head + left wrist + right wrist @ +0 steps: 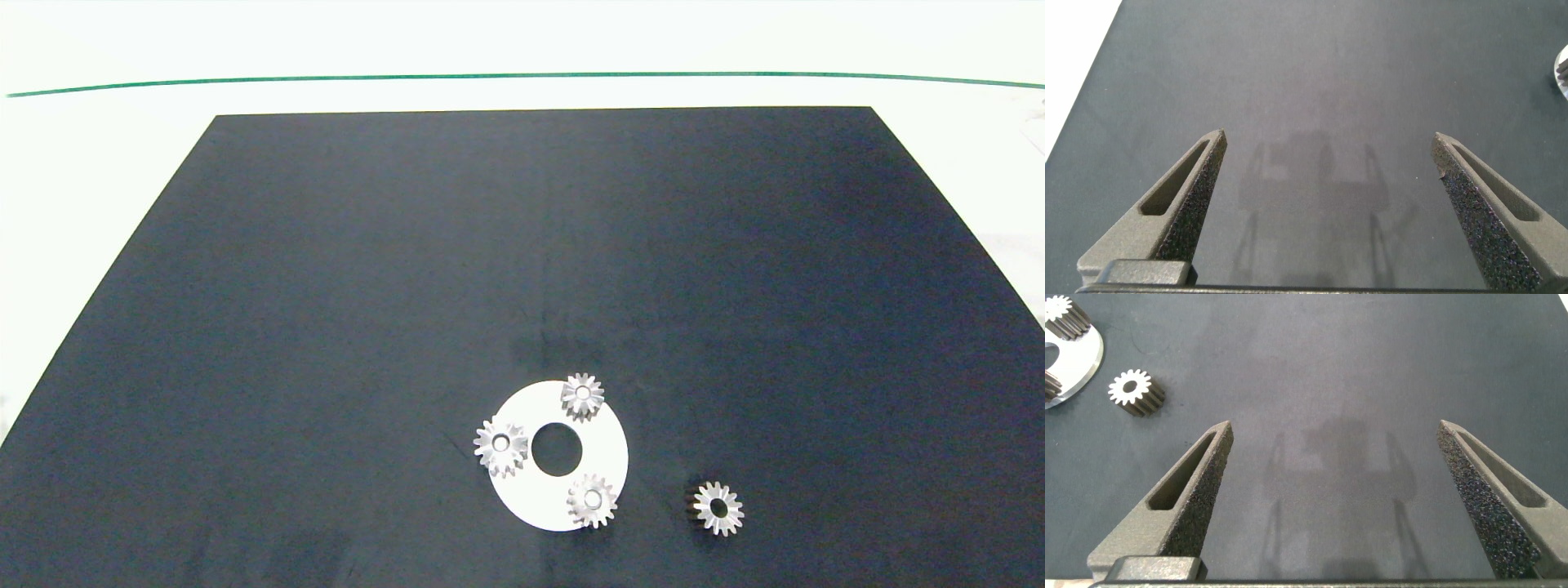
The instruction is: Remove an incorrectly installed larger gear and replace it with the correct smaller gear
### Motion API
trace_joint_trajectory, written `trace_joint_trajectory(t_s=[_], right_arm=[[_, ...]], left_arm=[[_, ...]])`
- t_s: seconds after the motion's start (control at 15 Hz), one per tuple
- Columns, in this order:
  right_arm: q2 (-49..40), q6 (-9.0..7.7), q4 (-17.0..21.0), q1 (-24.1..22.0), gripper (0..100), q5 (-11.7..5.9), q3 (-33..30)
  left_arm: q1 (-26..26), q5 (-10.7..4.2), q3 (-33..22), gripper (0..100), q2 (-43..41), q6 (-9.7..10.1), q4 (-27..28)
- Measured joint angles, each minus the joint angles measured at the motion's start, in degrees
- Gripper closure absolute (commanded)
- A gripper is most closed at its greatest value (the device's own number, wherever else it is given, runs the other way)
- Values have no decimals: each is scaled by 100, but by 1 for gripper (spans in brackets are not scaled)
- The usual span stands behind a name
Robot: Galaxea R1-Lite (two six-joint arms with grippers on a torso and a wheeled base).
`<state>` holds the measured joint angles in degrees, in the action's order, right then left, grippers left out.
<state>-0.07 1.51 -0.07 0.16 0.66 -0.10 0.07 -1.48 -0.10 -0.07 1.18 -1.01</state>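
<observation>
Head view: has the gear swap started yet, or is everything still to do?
Not started. Three gears sit on the white disc, the larger gear apparently at its left edge. The smaller gear lies loose on the mat. Left gripper and right gripper hover open and empty. Removal and replacement remain.

A matte black mat (408, 327) is laid on a white table (98, 163), which is crossed by a thin green line (522, 76). On the mat a white ring-shaped disc (604, 445) is seen, its centre hole showing black. Three shiny silver gears are set on the disc. Just beside the disc, the smaller gear (718, 508) is shown in silver with a darker grey flank. Speckled grey fingers (1196, 192) are seen on both grippers.
</observation>
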Motion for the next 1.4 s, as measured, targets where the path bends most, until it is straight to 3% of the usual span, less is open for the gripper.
trace_joint_trajectory(t_s=[1.4], right_arm=[[0, 0, 0, 0, 0, 0, 5]], left_arm=[[0, 0, 0, 0, 0, 2, -2]])
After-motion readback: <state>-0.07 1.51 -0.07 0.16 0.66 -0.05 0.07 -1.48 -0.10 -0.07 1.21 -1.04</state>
